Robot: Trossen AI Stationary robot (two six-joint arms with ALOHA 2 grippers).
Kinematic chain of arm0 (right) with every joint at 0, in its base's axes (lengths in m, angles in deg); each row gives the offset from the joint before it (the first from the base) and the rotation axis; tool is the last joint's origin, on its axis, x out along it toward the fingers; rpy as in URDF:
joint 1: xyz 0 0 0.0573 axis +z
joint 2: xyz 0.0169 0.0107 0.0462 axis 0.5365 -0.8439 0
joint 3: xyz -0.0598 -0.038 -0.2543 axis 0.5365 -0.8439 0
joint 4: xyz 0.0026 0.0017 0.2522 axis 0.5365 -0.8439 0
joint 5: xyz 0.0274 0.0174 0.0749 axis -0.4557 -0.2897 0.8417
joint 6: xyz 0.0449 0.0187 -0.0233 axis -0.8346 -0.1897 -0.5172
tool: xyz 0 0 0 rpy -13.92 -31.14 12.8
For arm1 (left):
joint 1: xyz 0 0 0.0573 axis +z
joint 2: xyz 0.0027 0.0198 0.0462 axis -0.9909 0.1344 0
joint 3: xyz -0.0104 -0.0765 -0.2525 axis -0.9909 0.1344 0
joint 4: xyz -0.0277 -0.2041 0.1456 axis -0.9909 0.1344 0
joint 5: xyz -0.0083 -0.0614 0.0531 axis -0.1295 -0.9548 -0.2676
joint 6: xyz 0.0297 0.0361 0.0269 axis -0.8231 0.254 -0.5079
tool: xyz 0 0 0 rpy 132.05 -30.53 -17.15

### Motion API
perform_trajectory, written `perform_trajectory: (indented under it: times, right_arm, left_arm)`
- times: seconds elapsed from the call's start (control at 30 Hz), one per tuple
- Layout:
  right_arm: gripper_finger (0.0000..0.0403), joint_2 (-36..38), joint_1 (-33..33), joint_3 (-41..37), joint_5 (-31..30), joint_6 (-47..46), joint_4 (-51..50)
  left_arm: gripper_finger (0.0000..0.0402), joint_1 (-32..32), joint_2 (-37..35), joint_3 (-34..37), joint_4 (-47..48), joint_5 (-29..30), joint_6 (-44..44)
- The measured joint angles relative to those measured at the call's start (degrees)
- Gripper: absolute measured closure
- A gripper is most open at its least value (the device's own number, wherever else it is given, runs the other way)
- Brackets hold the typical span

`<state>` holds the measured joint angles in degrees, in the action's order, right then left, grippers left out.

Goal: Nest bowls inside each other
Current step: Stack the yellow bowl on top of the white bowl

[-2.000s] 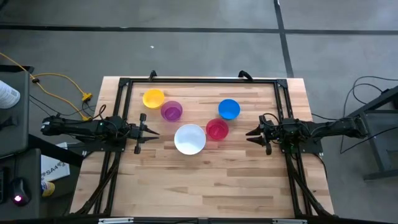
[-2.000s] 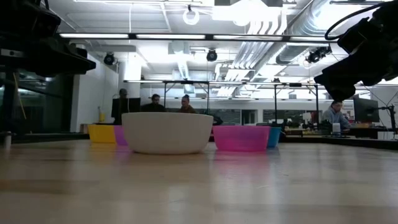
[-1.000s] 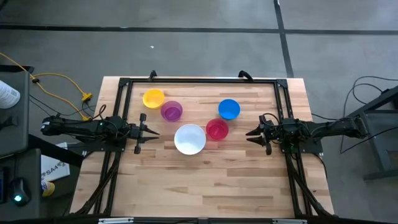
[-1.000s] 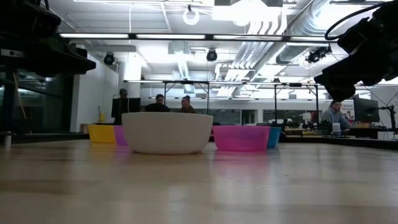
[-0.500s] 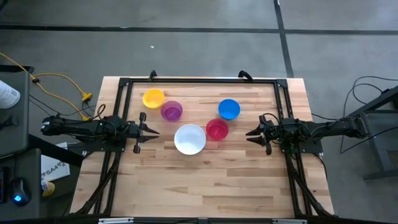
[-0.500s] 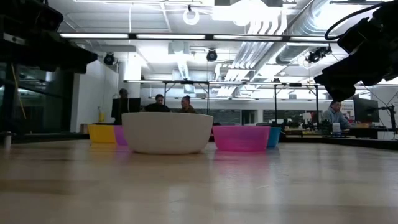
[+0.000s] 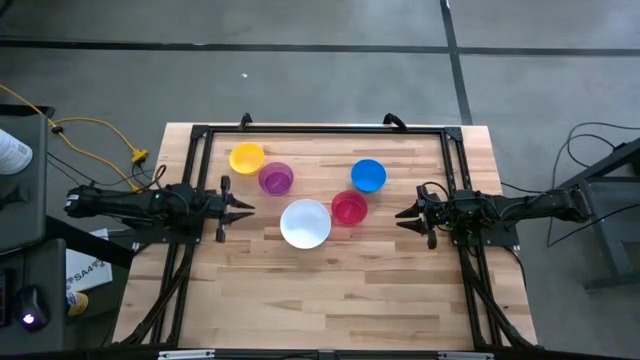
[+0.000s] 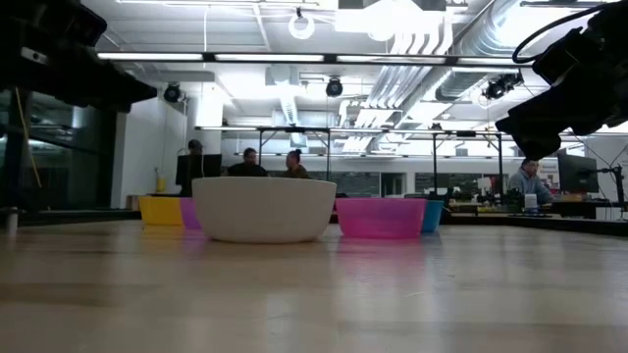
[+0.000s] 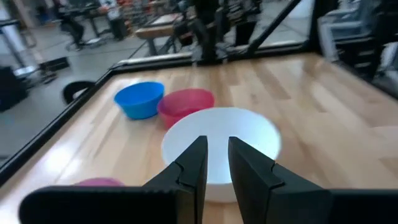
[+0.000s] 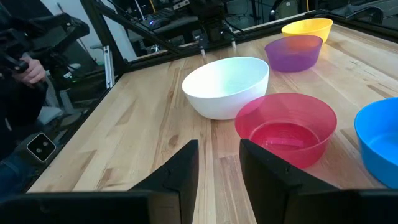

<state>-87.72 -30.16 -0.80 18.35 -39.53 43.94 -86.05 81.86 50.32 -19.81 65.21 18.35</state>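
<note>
Sitting apart on the wooden table (image 7: 330,290), none nested, are five bowls. The left gripper (image 7: 244,206) holds nothing, its jaws parted by a narrow gap; the white bowl (image 7: 305,223) lies straight ahead, the purple bowl (image 7: 276,178) and yellow bowl (image 7: 247,158) off to one side. The right gripper (image 7: 402,215), jaws open and empty, faces the red-pink bowl (image 7: 349,208), with the blue bowl (image 7: 368,175) beside it. A black frame (image 7: 320,130) rims the table.

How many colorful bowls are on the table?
5, all separate on the table: yellow bowl and purple bowl toward the far left, blue bowl far right, red-pink bowl and white bowl in the middle. None seems hidden.
</note>
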Motion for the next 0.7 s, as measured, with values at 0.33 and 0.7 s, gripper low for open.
perform_trajectory:
  times: [0.33, 0.7]
  right_arm:
    - [0.0293, 0.0, 0.0, 0.0, 0.0, 0.0, 0.0]
    - [0.0293, 0.0, 0.0, 0.0, 0.0, 0.0, 0.0]
  left_arm:
    - [0.0336, 0.0, 9.9, -6.3, 1.3, 6.7, 1.0]
    - [0.0336, 0.0, 28.9, -15.6, 1.8, 13.0, 2.8]
